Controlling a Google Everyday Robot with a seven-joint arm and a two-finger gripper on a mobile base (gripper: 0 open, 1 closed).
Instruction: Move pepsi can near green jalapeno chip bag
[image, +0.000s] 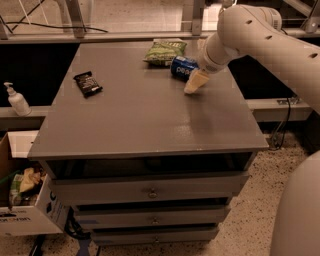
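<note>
Blue pepsi can lies on the table just beside the green jalapeno chip bag. The hand is close at the can's right, and its grip is wide open.

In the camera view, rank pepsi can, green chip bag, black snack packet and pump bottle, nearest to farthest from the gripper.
The gripper is over the back right of the table.
1. pepsi can, right beside it, to its left.
2. green jalapeno chip bag, behind the can.
3. black snack packet, left side of the table.
4. pump bottle, far-left ledge, off the table.
</note>
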